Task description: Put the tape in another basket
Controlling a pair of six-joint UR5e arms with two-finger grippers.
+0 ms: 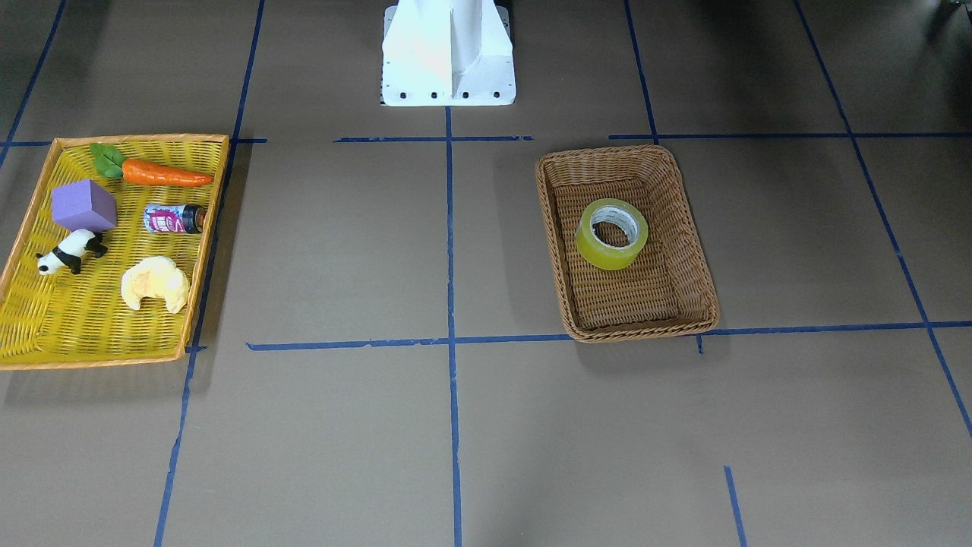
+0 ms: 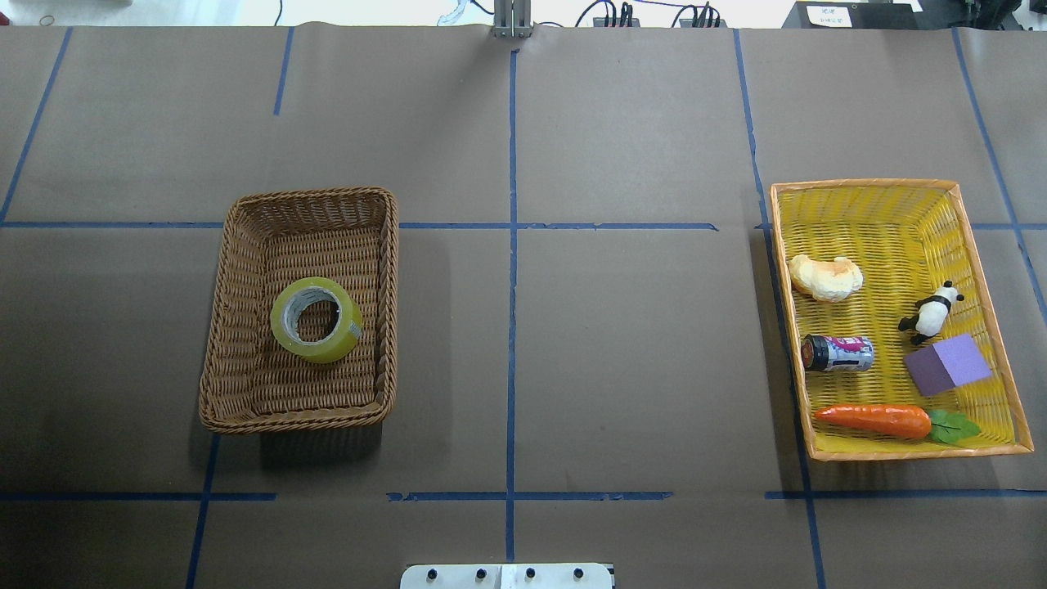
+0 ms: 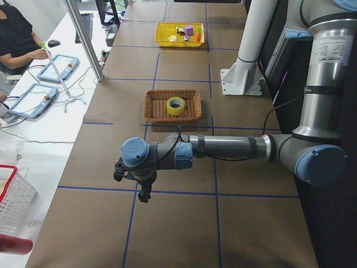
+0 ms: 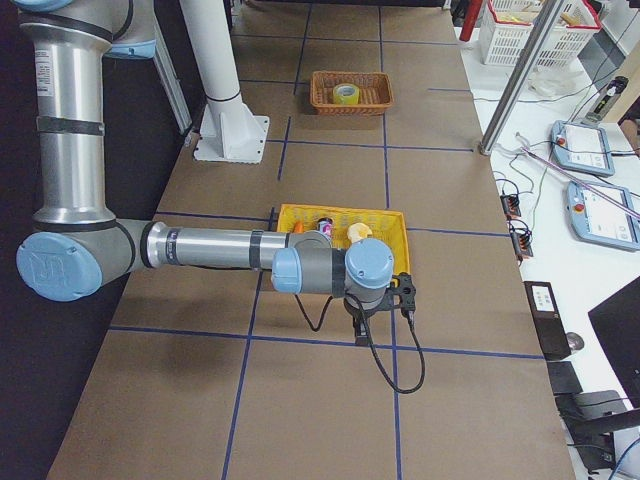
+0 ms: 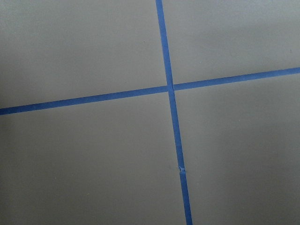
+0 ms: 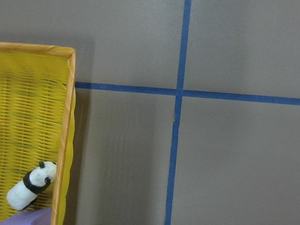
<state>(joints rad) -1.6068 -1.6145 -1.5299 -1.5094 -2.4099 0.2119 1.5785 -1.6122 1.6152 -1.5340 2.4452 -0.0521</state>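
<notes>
The yellow-green tape (image 2: 316, 319) lies flat in the brown wicker basket (image 2: 237, 270) on the robot's left half of the table; it also shows in the front view (image 1: 612, 234) inside that basket (image 1: 687, 220). My left gripper (image 3: 143, 191) shows only in the left side view, hanging over bare table well away from the basket (image 3: 153, 106). My right gripper (image 4: 366, 328) shows only in the right side view, just on the near side of the yellow tray. I cannot tell whether either gripper is open or shut.
A flat yellow tray with an orange rim (image 2: 981, 245) on the robot's right holds a croissant (image 2: 826, 276), a panda (image 2: 930, 311), a can (image 2: 838, 353), a purple block (image 2: 949, 365) and a carrot (image 2: 873, 419). The white robot base (image 1: 448, 53) stands mid-table.
</notes>
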